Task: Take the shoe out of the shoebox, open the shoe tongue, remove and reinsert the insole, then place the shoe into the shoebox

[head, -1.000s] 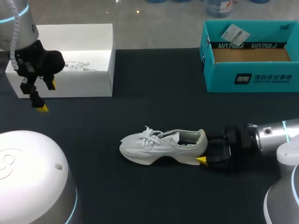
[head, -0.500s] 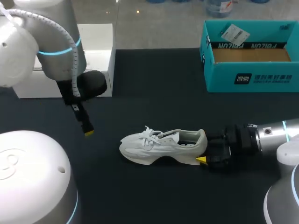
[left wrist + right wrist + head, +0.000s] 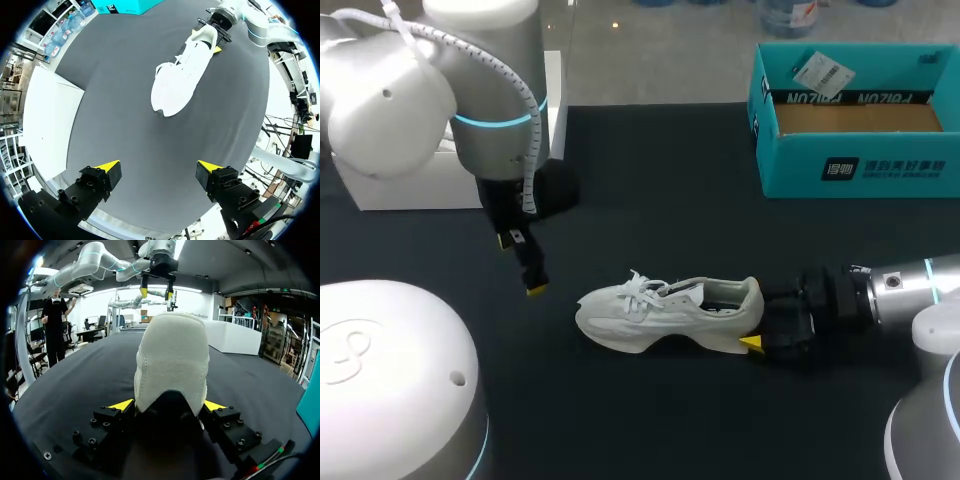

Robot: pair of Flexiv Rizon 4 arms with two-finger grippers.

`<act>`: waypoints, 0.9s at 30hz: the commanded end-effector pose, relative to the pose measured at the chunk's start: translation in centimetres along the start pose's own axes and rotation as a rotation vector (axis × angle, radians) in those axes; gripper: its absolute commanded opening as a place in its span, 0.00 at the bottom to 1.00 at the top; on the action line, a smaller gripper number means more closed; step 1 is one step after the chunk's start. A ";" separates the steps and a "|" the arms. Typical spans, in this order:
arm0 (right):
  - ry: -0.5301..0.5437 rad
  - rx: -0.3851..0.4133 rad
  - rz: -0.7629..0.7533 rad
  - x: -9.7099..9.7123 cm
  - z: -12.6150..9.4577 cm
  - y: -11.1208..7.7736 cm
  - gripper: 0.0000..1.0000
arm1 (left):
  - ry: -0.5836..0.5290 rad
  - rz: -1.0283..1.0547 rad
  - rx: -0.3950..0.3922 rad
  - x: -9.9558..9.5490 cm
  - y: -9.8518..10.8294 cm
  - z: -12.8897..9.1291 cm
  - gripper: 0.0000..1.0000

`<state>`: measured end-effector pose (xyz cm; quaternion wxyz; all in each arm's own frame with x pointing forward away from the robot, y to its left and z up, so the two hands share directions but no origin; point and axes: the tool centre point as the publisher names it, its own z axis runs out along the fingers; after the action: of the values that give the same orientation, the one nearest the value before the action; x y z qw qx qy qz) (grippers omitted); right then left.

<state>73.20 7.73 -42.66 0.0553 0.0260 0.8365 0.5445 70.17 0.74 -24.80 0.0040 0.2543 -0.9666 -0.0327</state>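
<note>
The shoe (image 3: 665, 312) is already out and standing on its sole in the middle of the bench (image 3: 650, 190), toe pointing toward the left arm, so the first step looks done. The right tool (image 3: 169, 405) is pinching the heel from both sides, seemingly to steady it. The left tool (image 3: 157, 166) is hanging over the bench just short of the toe, fingers spread and holding nothing. I judge the tongue is next in line, with the insole work and the return to the box all left to do.

Two open boxes are sitting at the far edge, a teal box (image 3: 855, 165) on the right and a white box (image 3: 380, 190) on the left. I cannot tell which one the shoe belongs in.

The left arm is covering much of the white box. The laces are looking loose, but I cannot make out how far the tongue is lifted. The shoe's opening is dark, so whether the insole is inside is unclear.
</note>
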 end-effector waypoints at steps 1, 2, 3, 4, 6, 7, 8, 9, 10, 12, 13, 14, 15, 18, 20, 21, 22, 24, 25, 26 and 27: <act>0.000 0.006 0.001 0.2 0.7 -0.5 0.00 | -0.005 -0.098 -0.033 -0.4 -0.3 0.0 1.00; 0.000 0.006 0.001 0.2 0.7 -0.5 0.00 | -0.030 -0.191 -0.046 -0.7 -0.5 0.0 1.00; 0.000 0.006 0.001 0.2 0.7 -0.5 0.00 | -0.057 -0.243 -0.032 -0.7 -0.6 -0.1 1.00; 0.000 0.006 0.001 0.2 0.7 -0.5 0.00 | -0.051 -0.313 -0.038 -0.7 -0.8 -0.1 1.00; 0.000 0.006 0.001 0.2 0.7 -0.5 0.00 | -0.047 -0.408 -0.046 -0.6 -1.5 -0.3 1.00; 0.000 0.006 0.001 0.2 0.7 -0.5 0.00 | -0.033 -0.458 -0.066 -0.6 -2.0 -0.4 1.00; 0.000 0.006 0.001 0.2 0.7 -0.5 0.00 | -0.041 -0.465 -0.057 -0.4 -2.4 -0.5 1.00; 0.000 0.006 0.001 0.2 0.7 -0.5 0.00 | -0.066 -0.534 -0.070 -0.1 -2.9 -0.6 1.00; 0.000 0.006 0.001 0.2 0.7 -0.5 0.00 | -0.053 -0.560 -0.085 0.3 -3.4 -0.7 1.00; 0.000 0.006 0.001 0.2 0.7 -0.5 0.00 | -0.072 -0.643 -0.106 1.8 -4.3 -0.6 1.00; 0.000 0.006 0.001 0.2 0.7 -0.5 0.00 | -0.047 -0.645 -0.116 2.2 -4.7 -0.5 1.00; 0.000 0.006 0.001 0.2 0.7 -0.5 0.00 | -0.036 -0.661 -0.127 2.8 -5.2 -0.5 1.00; 0.000 0.006 0.001 0.2 0.7 -0.5 0.00 | -0.056 -0.704 -0.127 3.4 -5.7 -0.4 1.00; 0.000 0.006 0.001 0.2 0.7 -0.5 0.00 | -0.066 -0.725 -0.111 5.0 -7.2 -0.4 1.00; 0.000 0.006 0.001 0.2 0.7 -0.5 0.00 | -0.075 -0.744 -0.102 5.6 -8.3 -0.4 1.00; 0.000 0.006 0.001 0.2 0.7 -0.5 0.00 | -0.067 -0.742 -0.111 5.9 -8.9 -0.3 1.00; 0.000 0.006 0.001 0.2 0.7 -0.5 0.00 | -0.059 -0.754 -0.118 6.0 -9.4 -0.2 1.00; 0.000 0.006 0.001 0.2 0.7 -0.5 0.00 | -0.056 -0.770 -0.123 6.5 -10.2 -0.2 1.00; 0.000 0.006 0.001 0.2 0.7 -0.5 0.00 | -0.055 -0.772 -0.126 6.7 -10.6 -0.2 1.00; 0.000 0.006 0.001 0.2 0.7 -0.5 0.00 | -0.059 -0.786 -0.137 6.9 -10.9 -0.1 1.00; 0.000 0.006 0.001 0.2 0.7 -0.5 0.00 | -0.060 -0.800 -0.152 7.0 -11.2 -0.1 1.00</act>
<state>73.20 7.73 -42.66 0.0553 0.0260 0.8365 0.5445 69.09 -9.80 -24.97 -0.0249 0.6045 -0.7951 -0.0421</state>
